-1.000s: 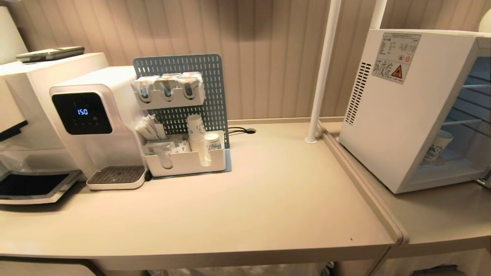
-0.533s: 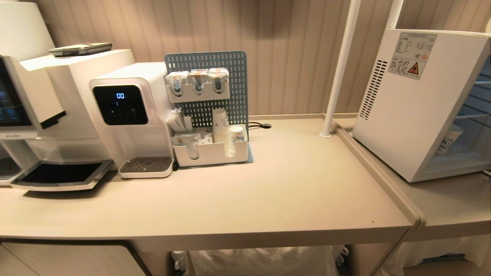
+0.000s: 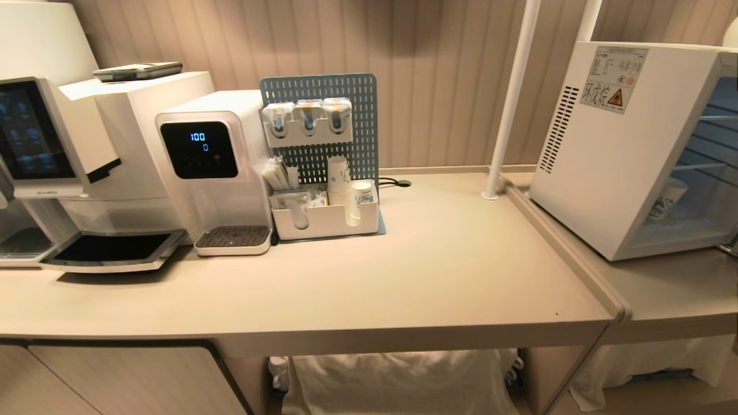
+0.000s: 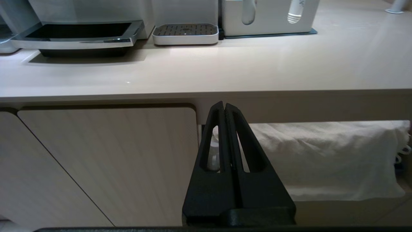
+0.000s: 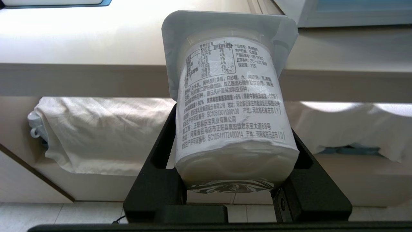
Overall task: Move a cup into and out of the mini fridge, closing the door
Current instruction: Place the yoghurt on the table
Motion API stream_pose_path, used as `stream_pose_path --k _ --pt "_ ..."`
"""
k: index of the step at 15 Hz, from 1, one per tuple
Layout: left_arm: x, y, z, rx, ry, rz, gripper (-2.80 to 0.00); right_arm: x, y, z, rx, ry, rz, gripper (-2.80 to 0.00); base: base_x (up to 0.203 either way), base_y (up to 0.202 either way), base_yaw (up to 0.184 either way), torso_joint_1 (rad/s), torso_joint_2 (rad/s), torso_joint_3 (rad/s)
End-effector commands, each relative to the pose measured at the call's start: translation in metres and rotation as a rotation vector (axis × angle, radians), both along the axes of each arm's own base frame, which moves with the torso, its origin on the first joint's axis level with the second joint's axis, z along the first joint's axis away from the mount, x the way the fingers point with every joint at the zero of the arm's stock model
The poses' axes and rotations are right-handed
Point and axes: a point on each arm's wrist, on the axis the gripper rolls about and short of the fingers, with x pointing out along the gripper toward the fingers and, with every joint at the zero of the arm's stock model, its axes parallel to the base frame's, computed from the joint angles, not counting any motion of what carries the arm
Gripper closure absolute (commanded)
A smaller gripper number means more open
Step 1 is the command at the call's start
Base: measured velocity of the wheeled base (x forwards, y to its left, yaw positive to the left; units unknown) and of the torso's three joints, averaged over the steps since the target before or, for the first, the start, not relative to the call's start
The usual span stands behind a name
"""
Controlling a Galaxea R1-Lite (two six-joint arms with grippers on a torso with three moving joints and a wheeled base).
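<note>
My right gripper (image 5: 231,138) is clamped on the cup (image 5: 227,103), one black finger (image 5: 161,151) against each side of its body. It sits low in front of the beige counter (image 5: 80,35), whose edge runs across just beyond the cup's far end. The white mini fridge (image 3: 611,150) stands on the counter beyond the gripper and off to its right, with vent slots and a warning sticker on the side facing me. I can see wire shelves and a blue-patterned paper cup (image 3: 663,199) inside it.

The cup lies tipped over in the grip, base towards the wrist. It is a white tub, with a square flanged rim wider than the body and a wrapped label of small grey print including a nutrition table.

My left gripper (image 4: 224,109) hangs empty below the counter edge, jaws pressed together.
</note>
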Motion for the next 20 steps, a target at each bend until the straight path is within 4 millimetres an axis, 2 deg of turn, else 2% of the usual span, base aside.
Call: stream_pose_path --k 1,20 --pt "0.0001 0.0000 0.0001 -0.001 0.001 0.000 0.00 0.0001 0.0000 -0.0002 -0.001 0.004 0.000 0.00 -0.184 0.000 -0.002 -0.003 -0.01 0.003" --pt "0.0001 0.0000 0.0001 -0.001 0.001 0.000 0.00 0.0001 -0.0001 -0.0002 0.014 0.004 -0.004 0.00 -0.008 0.000 0.000 0.000 0.00 0.000"
